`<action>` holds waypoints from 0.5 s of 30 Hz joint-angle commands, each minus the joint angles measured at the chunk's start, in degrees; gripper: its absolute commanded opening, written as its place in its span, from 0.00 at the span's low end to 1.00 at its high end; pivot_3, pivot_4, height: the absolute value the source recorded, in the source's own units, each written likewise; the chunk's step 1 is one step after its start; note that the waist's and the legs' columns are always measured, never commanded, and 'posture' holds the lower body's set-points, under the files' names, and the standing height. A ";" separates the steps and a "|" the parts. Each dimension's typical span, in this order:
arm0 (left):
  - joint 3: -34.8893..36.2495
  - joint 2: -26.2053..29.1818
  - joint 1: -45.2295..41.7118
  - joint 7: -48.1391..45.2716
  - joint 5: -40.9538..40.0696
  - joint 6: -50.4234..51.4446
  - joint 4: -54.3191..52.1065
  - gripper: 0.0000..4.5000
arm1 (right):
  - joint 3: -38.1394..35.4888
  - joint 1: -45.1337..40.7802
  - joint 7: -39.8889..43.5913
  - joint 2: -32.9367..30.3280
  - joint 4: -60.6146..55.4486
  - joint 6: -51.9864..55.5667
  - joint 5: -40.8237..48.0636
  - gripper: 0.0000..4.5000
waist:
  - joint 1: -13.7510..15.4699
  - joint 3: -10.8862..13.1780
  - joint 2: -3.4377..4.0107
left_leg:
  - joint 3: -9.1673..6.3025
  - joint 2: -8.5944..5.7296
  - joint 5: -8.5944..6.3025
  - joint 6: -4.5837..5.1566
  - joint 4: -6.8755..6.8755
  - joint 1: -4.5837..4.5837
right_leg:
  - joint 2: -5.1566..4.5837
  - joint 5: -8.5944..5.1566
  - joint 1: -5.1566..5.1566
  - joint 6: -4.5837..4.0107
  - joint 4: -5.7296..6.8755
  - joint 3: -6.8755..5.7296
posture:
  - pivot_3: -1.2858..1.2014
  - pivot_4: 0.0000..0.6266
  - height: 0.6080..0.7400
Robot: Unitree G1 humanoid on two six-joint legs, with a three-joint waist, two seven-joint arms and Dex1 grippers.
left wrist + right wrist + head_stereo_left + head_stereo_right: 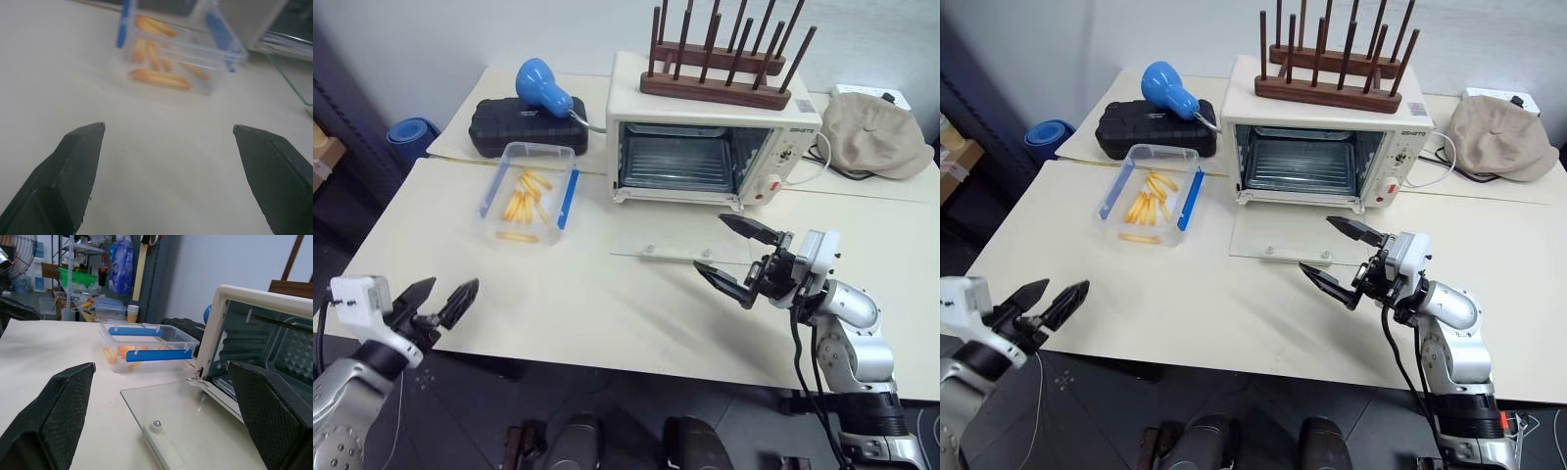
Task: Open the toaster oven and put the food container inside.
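The cream toaster oven stands at the back of the table with its glass door folded down flat onto the tabletop, the rack inside showing. Left of it sits the food container, a clear tub with blue clips and yellow sticks, also in the left wrist view and right wrist view. My left gripper hovers open and empty at the table's near left edge, well short of the tub. In front of the folded-down door my right gripper is open, nothing between its fingers.
A wooden peg rack rests on top of the oven. Behind the tub lie a black hard case and a blue lamp-like object. A beige cap and a white power strip sit at the back right.
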 commanded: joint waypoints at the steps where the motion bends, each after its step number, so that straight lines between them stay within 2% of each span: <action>1: 0.30 -0.36 -10.93 15.35 -6.96 11.72 2.98 0.99 | -0.37 -1.11 0.94 -0.56 0.51 -0.98 0.13 1.00 | -0.38 -0.01 -0.01 | 0.01 -0.01 -0.01 -0.02 -0.01 0.03 | 0.04 0.00 0.02 0.00 0.11 0.03 | 0.52 0.24 1.00; 5: 1.15 -4.59 -24.73 29.70 -11.96 24.85 10.49 0.99 | -0.24 -2.17 0.90 -0.63 1.27 -1.10 -0.35 1.00 | -0.93 -0.01 -0.04 | 0.19 -0.01 -0.03 -0.05 -0.20 0.18 | 0.17 0.00 -0.07 0.00 0.22 -0.01 | 0.52 0.24 1.00; 8: 2.10 -6.36 -31.82 35.25 -9.63 29.71 16.64 0.99 | 0.07 -2.41 0.09 -0.27 0.66 -0.87 -0.80 1.00 | -1.58 0.03 -0.11 | 0.32 0.03 -0.02 -0.06 -0.29 0.29 | 0.19 0.00 -0.07 0.01 0.21 -0.18 | 0.52 0.24 1.00; 12: 0.05 -6.98 -39.76 38.39 -3.37 25.09 24.49 0.99 | 0.89 -2.00 -1.06 0.16 -1.05 0.06 -1.28 1.00 | -1.86 0.03 -0.12 | 0.39 0.07 0.01 -0.14 -0.32 0.35 | 0.25 0.00 -0.08 0.01 0.19 -0.18 | 0.52 0.24 1.00; 15: 0.79 -8.74 -44.66 39.43 -1.89 22.43 29.36 0.99 | 1.37 -1.24 -2.04 0.27 -2.48 0.58 -1.58 1.00 | -1.68 0.04 -0.14 | 0.43 0.07 0.02 -0.15 -0.31 0.34 | 0.26 0.00 -0.09 0.01 0.17 -0.17 | 0.52 0.24 1.00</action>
